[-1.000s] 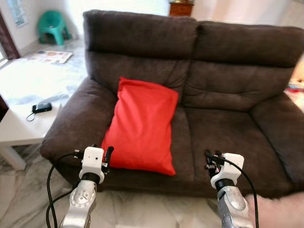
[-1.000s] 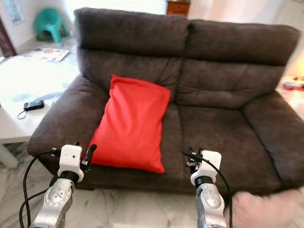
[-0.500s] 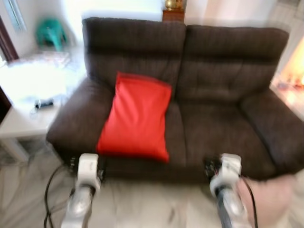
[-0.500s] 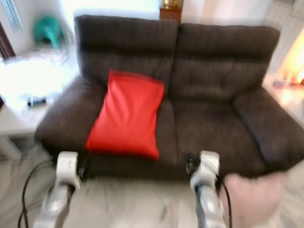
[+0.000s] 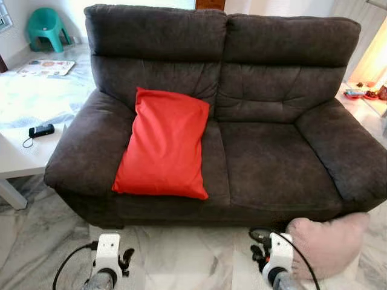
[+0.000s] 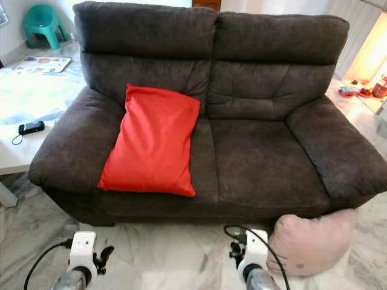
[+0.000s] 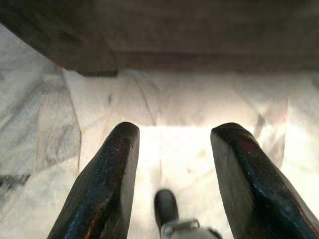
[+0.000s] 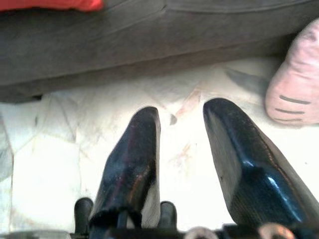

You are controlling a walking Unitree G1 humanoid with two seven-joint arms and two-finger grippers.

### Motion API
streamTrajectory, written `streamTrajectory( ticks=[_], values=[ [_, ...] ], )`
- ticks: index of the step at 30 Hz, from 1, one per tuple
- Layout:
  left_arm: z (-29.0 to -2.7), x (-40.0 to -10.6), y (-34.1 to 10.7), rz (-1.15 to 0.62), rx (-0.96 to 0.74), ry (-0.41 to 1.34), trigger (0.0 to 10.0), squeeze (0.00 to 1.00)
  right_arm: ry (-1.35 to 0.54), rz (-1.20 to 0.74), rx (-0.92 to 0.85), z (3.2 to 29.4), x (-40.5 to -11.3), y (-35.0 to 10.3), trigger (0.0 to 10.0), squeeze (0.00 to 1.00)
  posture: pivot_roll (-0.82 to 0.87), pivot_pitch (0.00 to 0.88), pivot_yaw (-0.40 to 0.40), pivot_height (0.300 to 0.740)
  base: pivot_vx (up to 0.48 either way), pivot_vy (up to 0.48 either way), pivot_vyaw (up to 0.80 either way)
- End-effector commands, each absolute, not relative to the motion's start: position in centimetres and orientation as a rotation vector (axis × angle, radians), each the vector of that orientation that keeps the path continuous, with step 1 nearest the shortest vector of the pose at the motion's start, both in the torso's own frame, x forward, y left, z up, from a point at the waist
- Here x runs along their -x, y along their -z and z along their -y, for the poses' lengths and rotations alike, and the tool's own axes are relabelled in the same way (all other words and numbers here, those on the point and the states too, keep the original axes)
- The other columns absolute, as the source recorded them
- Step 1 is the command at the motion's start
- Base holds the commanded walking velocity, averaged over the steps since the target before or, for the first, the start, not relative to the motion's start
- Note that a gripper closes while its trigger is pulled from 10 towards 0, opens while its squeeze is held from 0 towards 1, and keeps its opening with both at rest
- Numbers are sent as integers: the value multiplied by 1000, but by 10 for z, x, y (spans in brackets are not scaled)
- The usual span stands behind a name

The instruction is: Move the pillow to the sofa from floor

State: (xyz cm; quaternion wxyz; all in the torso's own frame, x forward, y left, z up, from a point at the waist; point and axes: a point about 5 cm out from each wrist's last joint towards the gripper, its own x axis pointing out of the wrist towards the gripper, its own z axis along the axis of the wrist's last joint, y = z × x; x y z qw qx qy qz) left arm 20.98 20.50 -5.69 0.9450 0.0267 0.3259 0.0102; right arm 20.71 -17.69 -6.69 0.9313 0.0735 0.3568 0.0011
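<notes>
On marble floor (image 5: pixel 181 254), before dark brown sofa (image 5: pixel 272 151): pink pillow (image 6: pixel 311 241) seen lying against sofa's right front corner. Red pillow (image 5: pixel 163 145) propped on left seat. White worktop (image 5: pixel 24 151) at left, small black device (image 5: pixel 41 130) on it; green stool (image 5: pixel 45 27) behind. Left gripper (image 7: pixel 172 169) fingers parted wide, nothing held, floor beneath. Right gripper (image 8: pixel 182 149) fingers likewise spread, nothing gripped, near pink pillow.

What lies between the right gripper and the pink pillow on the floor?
Nothing: bare marble floor separates the right gripper from the pink pillow, clearest in the right wrist view. Its fingers are open and point at the sofa base.
</notes>
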Motion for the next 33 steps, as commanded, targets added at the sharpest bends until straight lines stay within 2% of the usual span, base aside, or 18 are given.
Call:
streamTrajectory(
  ticks=[1,9,17,33],
  values=[
    [-206,-204,62,-705,-71,-13,10000,0,-5,-771,-134,179,-200,71,10000,0,4,0,-82,740,0,0,0],
    [-212,-195,68,-766,-75,-35,10000,0,65,-851,-116,197,-183,80,10000,0,2,0,-69,740,0,0,0],
    [-212,-200,66,-758,-117,-15,10000,0,69,-903,-126,194,-176,85,10000,0,5,0,-71,740,0,0,0],
    [-216,-195,67,-765,-124,-35,10000,0,91,-948,-143,187,-169,90,10000,0,4,0,-75,740,0,-402,0]
  ],
)
